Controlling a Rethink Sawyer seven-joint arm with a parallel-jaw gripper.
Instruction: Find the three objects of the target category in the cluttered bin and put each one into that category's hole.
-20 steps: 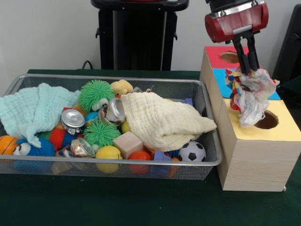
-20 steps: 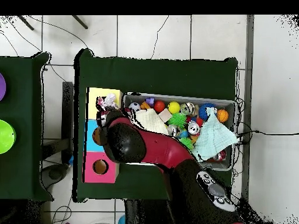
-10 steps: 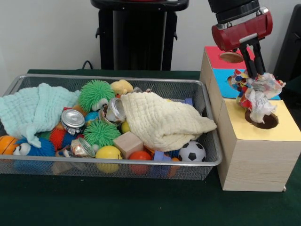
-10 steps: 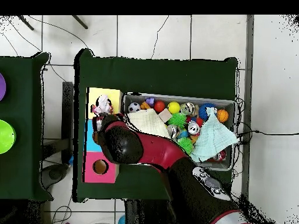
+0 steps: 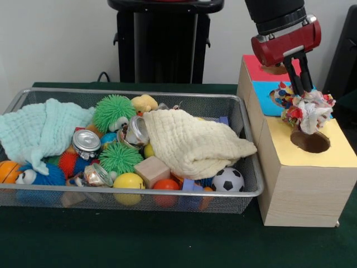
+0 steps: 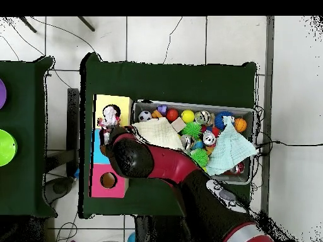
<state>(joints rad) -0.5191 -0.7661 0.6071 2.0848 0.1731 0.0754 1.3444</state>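
Gripper (image 5: 301, 92) fingers are clamped narrow on a crumpled cloth (image 5: 307, 111), white with red and coloured specks, and you can see it hanging just above the round hole (image 5: 310, 141) in the yellow top of the wooden box (image 5: 301, 184), which stands at the right of the front view. Behind that yellow section lie a blue one (image 5: 262, 92) and a pink one (image 5: 257, 66), each with its own hole. Left of the box sits the wire bin (image 5: 33, 95), where you have a cream cloth (image 5: 189, 142) draped over the right half and a pale green cloth (image 5: 39, 128) at the left. Between and around them lie green spiky balls, a soccer ball (image 5: 227, 180), a wooden block (image 5: 152, 170) and a metal can (image 5: 86, 142).
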